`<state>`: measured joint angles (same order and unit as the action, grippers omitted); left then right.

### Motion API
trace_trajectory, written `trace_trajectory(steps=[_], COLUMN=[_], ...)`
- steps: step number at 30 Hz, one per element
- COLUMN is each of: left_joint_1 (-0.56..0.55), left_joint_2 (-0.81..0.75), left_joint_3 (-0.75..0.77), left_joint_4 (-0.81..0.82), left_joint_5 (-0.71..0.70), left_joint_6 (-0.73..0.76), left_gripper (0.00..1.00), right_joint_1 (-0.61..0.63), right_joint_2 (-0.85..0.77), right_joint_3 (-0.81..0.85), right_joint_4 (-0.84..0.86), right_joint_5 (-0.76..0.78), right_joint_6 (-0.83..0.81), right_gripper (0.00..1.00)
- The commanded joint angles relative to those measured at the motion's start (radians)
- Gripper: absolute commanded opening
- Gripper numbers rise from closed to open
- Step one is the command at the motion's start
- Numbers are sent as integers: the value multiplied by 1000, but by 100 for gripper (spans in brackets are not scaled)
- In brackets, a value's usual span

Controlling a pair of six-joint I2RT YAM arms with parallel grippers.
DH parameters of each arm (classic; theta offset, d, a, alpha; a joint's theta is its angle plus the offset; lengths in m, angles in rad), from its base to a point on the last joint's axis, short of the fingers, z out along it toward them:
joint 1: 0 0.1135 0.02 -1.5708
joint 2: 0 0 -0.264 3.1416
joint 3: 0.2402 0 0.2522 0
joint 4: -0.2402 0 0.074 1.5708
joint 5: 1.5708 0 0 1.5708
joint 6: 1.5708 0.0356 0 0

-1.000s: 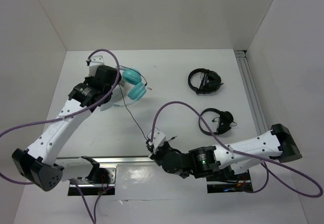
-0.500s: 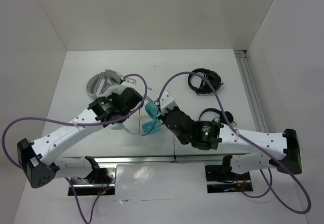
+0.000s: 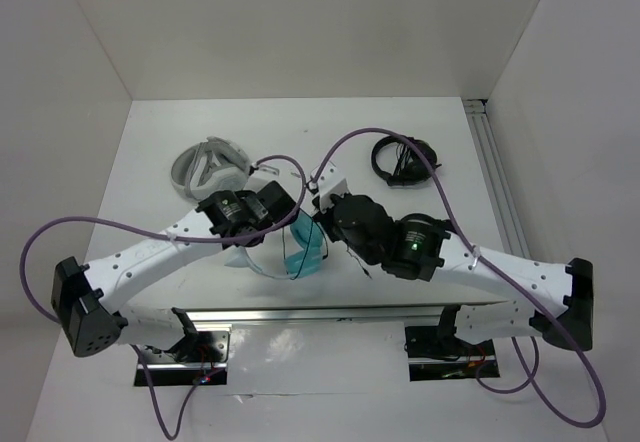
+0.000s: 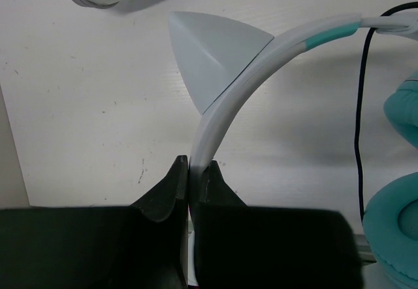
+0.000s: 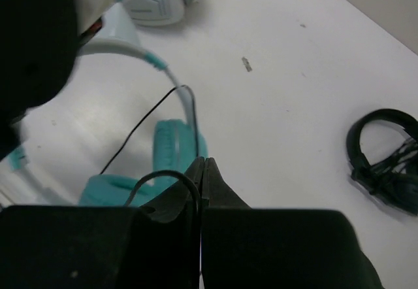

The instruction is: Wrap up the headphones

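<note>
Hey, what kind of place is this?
Probably a robot test cell: white table boxed by plain panels, left arm and right arm bolted at its near edge, plus teal headphones, grey-white headphones, black headphones.

Teal headphones (image 3: 305, 249), pale headband (image 4: 222, 112), black cable (image 4: 358, 138), grey-white headset (image 3: 205, 167), black headset (image 3: 405, 159)

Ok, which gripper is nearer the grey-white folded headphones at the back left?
Left. The left gripper, shut on the headband of the teal headphones, sits just right of and in front of the grey-white folded headphones. The right gripper, pinching the black cable, is farther right.
</note>
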<state>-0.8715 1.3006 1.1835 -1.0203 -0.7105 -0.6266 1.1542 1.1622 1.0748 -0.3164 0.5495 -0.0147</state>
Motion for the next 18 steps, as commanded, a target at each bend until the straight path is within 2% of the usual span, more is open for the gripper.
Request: trace_trajectory(steps=[1, 6, 11, 18], left_joint_1=[78, 199, 327, 391], left_joint_2=[-4, -15, 57, 192], left_joint_3=[103, 214, 261, 252], left_joint_4=[-46, -46, -21, 9], left_joint_5=[-43, -32, 2, -20], left_joint_6=[-100, -159, -248, -283], left_gripper=[0, 0, 0, 0], right_joint_1=[57, 202, 387, 564], right_joint_2=[8, -2, 25, 77], right_joint_3=[65, 43, 53, 115], right_joint_4=[27, 51, 60, 51], right_joint_5=[-25, 38, 128, 233], right_joint_6=[30, 84, 136, 147], right_gripper=[0, 0, 0, 0])
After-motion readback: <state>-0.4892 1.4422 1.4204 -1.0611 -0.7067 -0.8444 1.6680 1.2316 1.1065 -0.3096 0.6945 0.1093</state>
